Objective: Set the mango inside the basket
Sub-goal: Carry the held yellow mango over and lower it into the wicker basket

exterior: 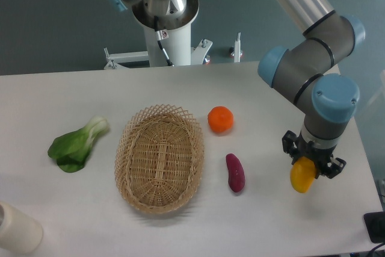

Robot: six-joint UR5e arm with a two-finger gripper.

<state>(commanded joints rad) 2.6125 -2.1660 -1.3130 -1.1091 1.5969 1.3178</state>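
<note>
Yellow mango (302,176) gripped in the gripper (313,162) jaws, hanging above the worktop (72,94), well right of the basket (159,158); purple vegetable (235,173) lies between.

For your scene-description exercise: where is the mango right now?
The mango is at the table's right side, held in the gripper, right of the purple vegetable.

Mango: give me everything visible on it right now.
The mango is a smooth yellow fruit shading to orange toward its upper end, hanging roughly upright with its lower tip pointing down. The gripper is shut on its upper part, hiding that end. It sits over the right side of the table, to the right of the purple vegetable and well away from the basket. Whether its tip touches the table cannot be told.
</note>
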